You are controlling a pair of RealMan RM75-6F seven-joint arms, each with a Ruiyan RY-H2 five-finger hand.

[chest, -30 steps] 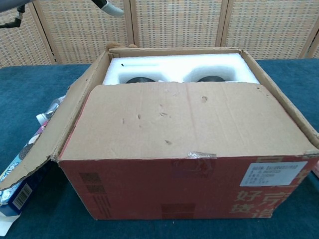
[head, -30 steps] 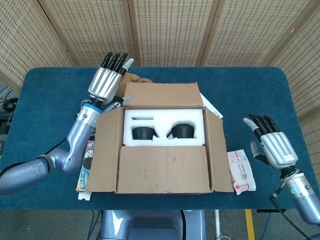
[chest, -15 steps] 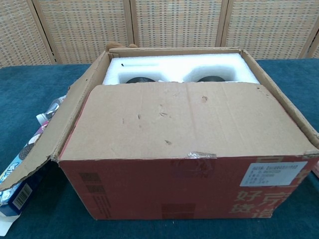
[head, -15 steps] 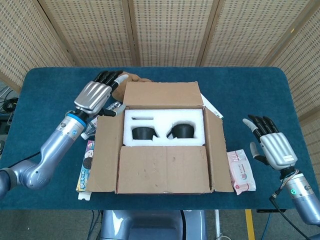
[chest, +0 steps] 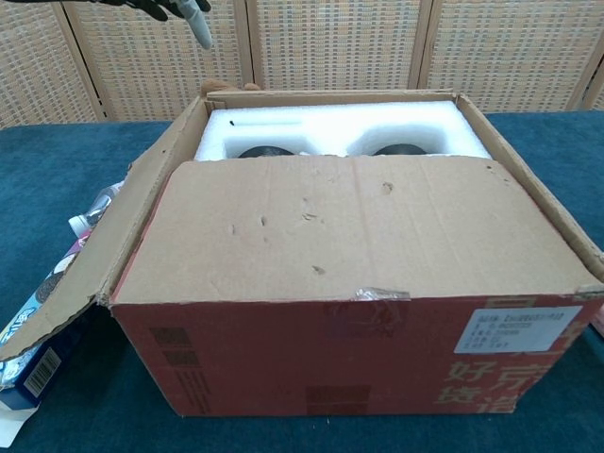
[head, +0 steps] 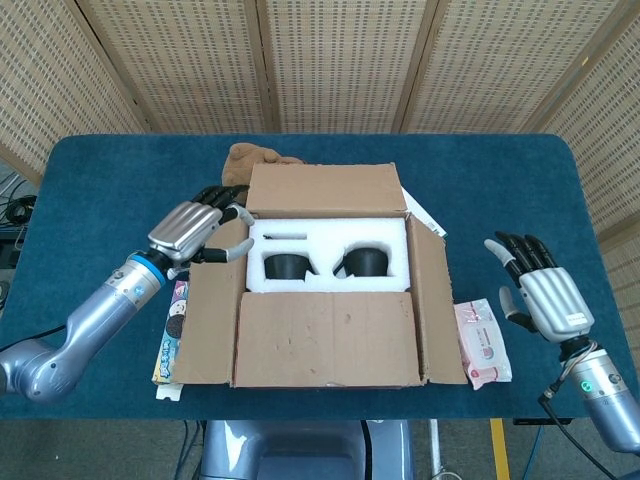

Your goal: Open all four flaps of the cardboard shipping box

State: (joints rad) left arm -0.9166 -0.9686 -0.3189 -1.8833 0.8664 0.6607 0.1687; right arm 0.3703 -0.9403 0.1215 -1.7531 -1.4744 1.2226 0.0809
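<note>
The cardboard box [head: 325, 340] [chest: 349, 274] stands mid-table. Its far flap [head: 325, 188] is folded back, and the left flap [head: 212, 300] and right flap [head: 432, 290] splay outward. The near flap [chest: 349, 226] lies flat over the box's front half. White foam [head: 330, 238] with two black round items shows inside. My left hand [head: 195, 228] hovers over the far end of the left flap with fingers spread and nothing in it; only its fingertips [chest: 193, 11] show in the chest view. Well apart from the box at the right, my right hand [head: 540, 292] is open and empty.
A pink wipes packet [head: 482, 343] lies right of the box. Snack packages [head: 172, 325] [chest: 33, 330] and a bottle [chest: 94, 209] sit under the left flap. A brown object [head: 250, 158] lies behind the box, and white paper [head: 425, 215] by its far right corner.
My left hand has come down from the box's far left corner toward me and now sits over the left flap. The right hand and the flaps have barely moved.
</note>
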